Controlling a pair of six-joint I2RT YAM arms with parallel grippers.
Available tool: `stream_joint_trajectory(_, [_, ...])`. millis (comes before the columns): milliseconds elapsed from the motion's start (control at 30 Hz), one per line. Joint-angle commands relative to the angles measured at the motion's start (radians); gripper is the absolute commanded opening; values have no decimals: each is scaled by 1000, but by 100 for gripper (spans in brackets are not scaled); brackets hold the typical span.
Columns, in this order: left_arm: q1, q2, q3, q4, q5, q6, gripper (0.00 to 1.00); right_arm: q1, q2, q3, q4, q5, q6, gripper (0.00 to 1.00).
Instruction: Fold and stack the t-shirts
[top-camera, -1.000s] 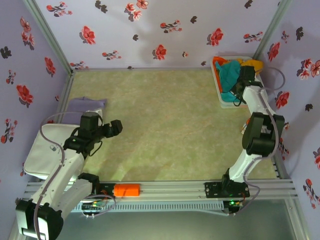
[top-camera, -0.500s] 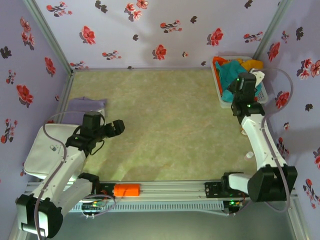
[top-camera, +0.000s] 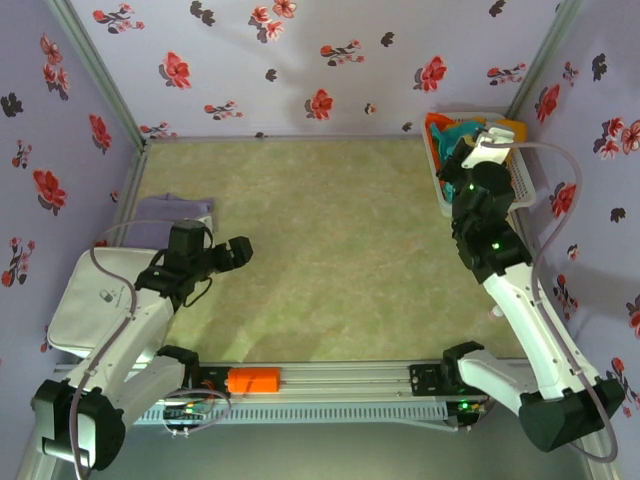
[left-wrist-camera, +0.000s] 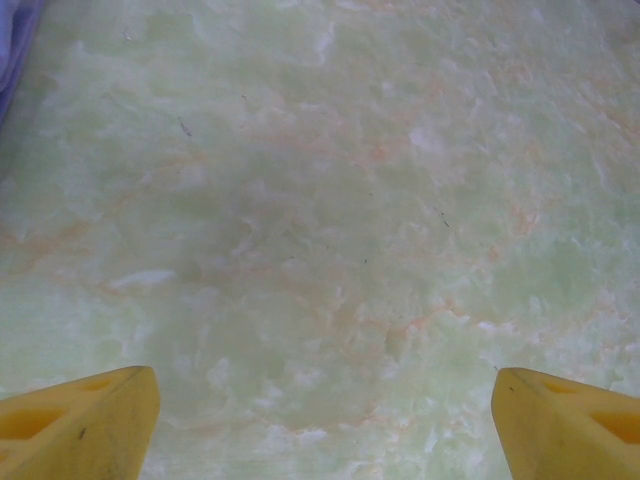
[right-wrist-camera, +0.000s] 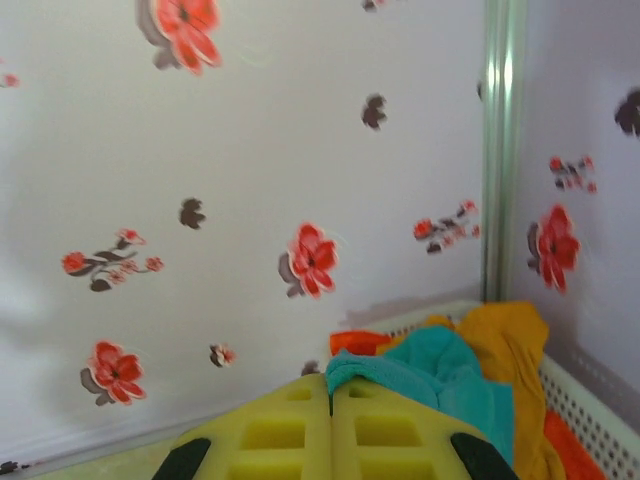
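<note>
Robot test cell, lab-type. Marbled green tabletop (top-camera: 330, 230) enclosed left, right and far by flower-papered panels (top-camera: 300, 60), framed by aluminium posts (top-camera: 100, 75). Robot arms (top-camera: 515, 295) bolted to slotted metal rail (top-camera: 340, 378) at near edge.

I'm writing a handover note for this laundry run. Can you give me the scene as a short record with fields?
white basket: far right corner of the table
teal t-shirt: bunched in the basket
orange-yellow t-shirt: bunched in the basket, beside the teal one
lavender t-shirt: lying flat at the table's left edge, looks folded
left gripper: open, over bare table, holding nothing
right gripper: shut at the basket, apparently pinching the teal t-shirt's edge
</note>
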Motion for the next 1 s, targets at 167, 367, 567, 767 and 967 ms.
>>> stream_joint_trajectory(167, [-8, 12, -4, 61, 34, -37, 88, 146, -24, 161, 44, -127, -166, 4])
stream_joint_trajectory(367, [-7, 26, 12, 118, 71, -63, 88, 324, 68, 313, -28, -212, -293, 5])
stream_joint_trajectory(567, [-7, 31, 41, 108, 71, -64, 89, 465, 203, 366, -47, -221, -273, 6])
stream_joint_trajectory(767, [-7, 43, 92, 51, 71, -46, 90, 547, 369, 237, 54, -50, -107, 16])
stream_joint_trajectory(967, [-3, 35, 116, -63, 28, -29, 90, 548, 600, 391, -249, -45, 69, 77])
